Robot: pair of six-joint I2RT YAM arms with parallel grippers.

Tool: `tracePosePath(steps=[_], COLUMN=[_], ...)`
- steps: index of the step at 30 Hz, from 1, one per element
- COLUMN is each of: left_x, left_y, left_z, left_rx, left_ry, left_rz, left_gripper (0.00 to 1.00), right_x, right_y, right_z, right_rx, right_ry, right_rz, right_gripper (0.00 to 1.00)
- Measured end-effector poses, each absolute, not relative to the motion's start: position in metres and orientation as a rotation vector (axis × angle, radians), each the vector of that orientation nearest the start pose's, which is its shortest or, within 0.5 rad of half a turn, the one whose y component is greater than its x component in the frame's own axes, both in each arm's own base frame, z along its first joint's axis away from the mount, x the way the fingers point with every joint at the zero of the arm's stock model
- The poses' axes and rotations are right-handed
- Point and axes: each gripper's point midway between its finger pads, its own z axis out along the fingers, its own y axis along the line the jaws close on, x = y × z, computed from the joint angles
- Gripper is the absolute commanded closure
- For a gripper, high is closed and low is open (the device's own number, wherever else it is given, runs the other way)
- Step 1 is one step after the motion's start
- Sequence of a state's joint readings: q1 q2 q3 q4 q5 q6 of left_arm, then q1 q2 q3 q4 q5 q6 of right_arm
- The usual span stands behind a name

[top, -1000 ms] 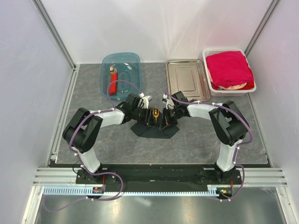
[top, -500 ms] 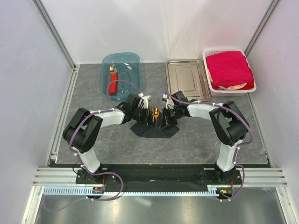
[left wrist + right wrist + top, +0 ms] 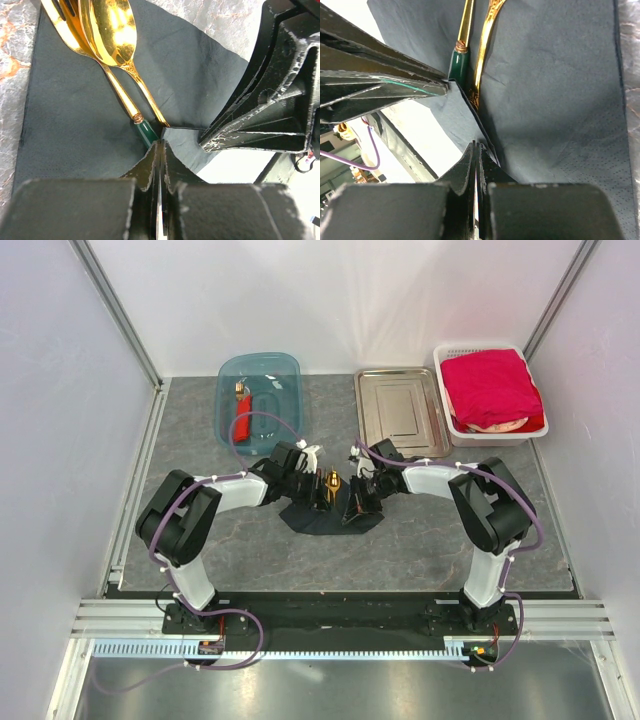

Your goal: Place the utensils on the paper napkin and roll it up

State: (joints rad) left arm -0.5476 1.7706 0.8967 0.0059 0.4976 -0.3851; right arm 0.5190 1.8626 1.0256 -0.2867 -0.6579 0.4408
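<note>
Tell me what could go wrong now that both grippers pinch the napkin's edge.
Tearing: the left gripper and right gripper pinch the thin napkin close together; pulling apart could rip it.
Sliding: the fork and spoon lie loose with handle ends at the raised fold, so rolling may push them along instead of wrapping them.
Collision: the grippers sit close and might bump.
</note>
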Motion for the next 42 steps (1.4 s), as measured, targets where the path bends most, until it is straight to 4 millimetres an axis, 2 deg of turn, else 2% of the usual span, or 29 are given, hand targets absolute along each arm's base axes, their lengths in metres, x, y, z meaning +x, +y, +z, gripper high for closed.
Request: tracePosePath(steps=[4,7,13,15,21,26,33,42], left_x=[0.281,0.28,0.277,0.276,0.267,0.264,0.262,0.263], left_y=[-0.286,-0.287,-0.29,-0.293,-0.301,-0.305,-0.303,-0.299], left_z=[0.03,0.036,0.071,0.079,0.086,0.079,0.05,0.033], left_rx=[0.443,0.435,0.418,0.411,0.419,0.429,0.403,0.35], left_ry=[2.524,2.506,2.406,2.378,2.36,2.374,2.458,2.513], left_rz=[-1.005,-1.025,-1.097,-1.127,-1.217,-1.231,-1.207,-1.198], left_gripper=[0.76,0.69,0.67,0.7,0.8,0.82,0.82,0.83], right_x=[0.25,0.249,0.248,0.248,0.248,0.248,0.248,0.247], right_y=[0.282,0.281,0.28,0.28,0.28,0.28,0.28,0.28], right_z=[0.023,0.021,0.018,0.018,0.018,0.018,0.018,0.017], right_rx=[-0.329,-0.328,-0.331,-0.331,-0.331,-0.331,-0.329,-0.329], right_ry=[2.824,2.833,2.842,2.843,2.843,2.844,2.847,2.849], right_rz=[1.147,1.141,1.136,1.135,1.132,1.132,1.131,1.131], right_gripper=[1.0,1.0,1.0,1.0,1.0,1.0,1.0,0.99])
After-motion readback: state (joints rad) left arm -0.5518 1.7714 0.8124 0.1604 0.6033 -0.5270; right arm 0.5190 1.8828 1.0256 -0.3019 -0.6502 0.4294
